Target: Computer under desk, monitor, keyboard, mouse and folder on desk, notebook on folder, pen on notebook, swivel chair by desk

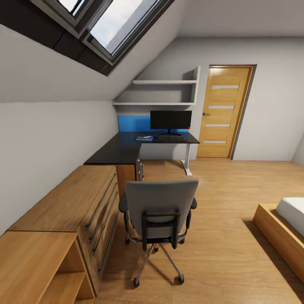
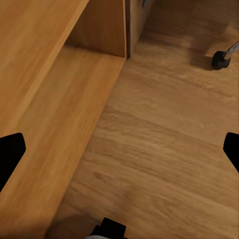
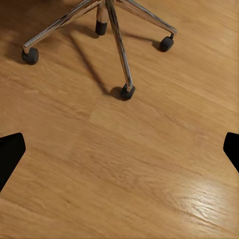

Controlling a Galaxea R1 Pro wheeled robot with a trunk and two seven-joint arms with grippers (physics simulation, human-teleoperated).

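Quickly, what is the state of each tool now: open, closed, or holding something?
Left tool: open, holding nothing, over the wooden floor.
Right tool: open, holding nothing, near the swivel chair base.

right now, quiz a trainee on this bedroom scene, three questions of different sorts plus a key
1. True or false: the monitor stands on the desk.
2. Multiple choice: the swivel chair shows the head camera its (a) backrest, (b) seat front, (c) underside.
3. Fill in: in the right wrist view, the chair's metal star base rolls on black ____ over the wooden floor.

Key
1. True; the keyboard lies in front of it and the folder beside that.
2. a
3. casters
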